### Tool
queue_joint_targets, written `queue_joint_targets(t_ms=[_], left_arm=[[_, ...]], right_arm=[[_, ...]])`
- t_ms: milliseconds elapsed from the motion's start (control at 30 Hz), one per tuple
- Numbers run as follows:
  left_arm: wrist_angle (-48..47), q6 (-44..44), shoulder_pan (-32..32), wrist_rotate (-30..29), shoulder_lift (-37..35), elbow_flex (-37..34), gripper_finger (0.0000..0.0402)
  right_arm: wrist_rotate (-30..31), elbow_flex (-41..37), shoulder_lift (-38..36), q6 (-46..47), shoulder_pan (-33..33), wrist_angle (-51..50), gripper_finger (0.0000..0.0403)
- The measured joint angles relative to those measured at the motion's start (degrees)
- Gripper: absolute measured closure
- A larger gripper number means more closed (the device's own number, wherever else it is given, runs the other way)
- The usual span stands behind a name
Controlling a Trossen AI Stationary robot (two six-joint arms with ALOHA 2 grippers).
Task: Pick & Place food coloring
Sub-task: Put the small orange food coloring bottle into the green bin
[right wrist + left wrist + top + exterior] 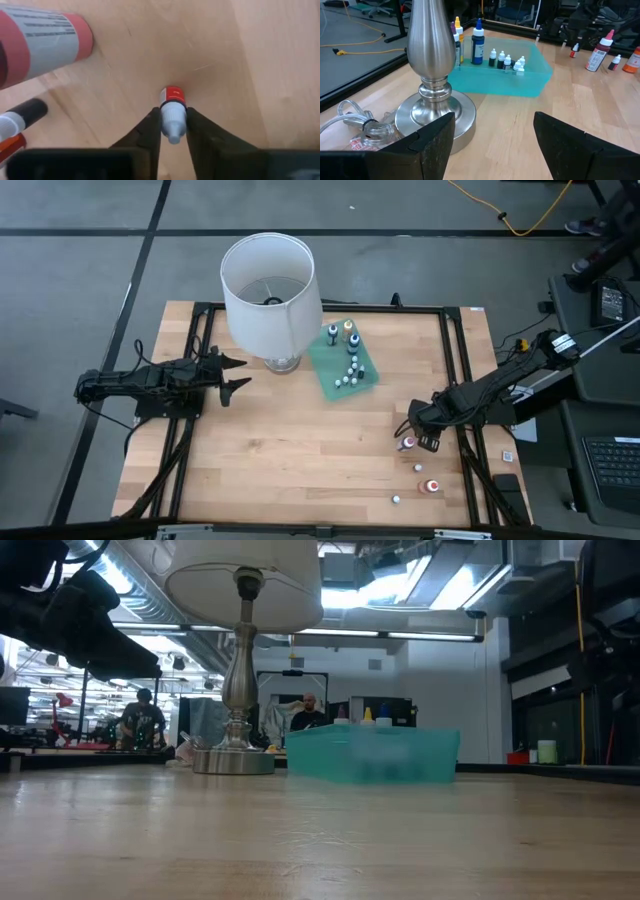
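From above, the left arm lies stretched along the table's left side, its left gripper pointing at the lamp base with fingers spread apart and holding nothing. The right arm reaches in from the right edge, bent low, and the right gripper sits down at the wood beside a larger red-banded bottle. More loose bottles dot the table nearer the front edge. The green tray behind the middle of the table, just beside the white lampshade, carries several food coloring bottles.

Down at table level, the lamp's metal stem stands left of the tray, with bottle tips just peeking over its rim. Two people show in the room behind.

Left wrist camera: its two dark fingers stand wide, framing the lamp base and the tray, where small white-capped bottles line up beside taller blue and yellow ones.

Right wrist camera, and here is the action: the fingers are pinched onto a tiny red food coloring bottle, clamped at its white cap, the bottle standing on the wood. A big red-banded bottle stands close by.
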Motion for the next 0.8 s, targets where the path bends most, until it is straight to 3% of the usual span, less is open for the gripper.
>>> queue_joint_targets(t_ms=[67,267,467,800], left_arm=[[0.0,0.0,0.01,0.0,0.01,-0.01,0.0135],[0.0,0.0,0.01,0.02,0.01,0.0,0.0136],[-0.01,0.0,-0.01,0.0,0.0,0.0,0.0136],[0.0,-0.02,0.0,0.02,0.0,0.0,0.0136]], right_arm=[[0.0,0.26,0.0,-0.02,0.0,-0.16,0.0339],[1.67,3.52,0.04,-1.31,0.0,-0.96,0.034],[4.79,10.53,0.04,-3.95,-1.72,-10.73,0.0337],[13.16,28.42,8.41,-25.53,-12.31,-17.35,0.0339]])
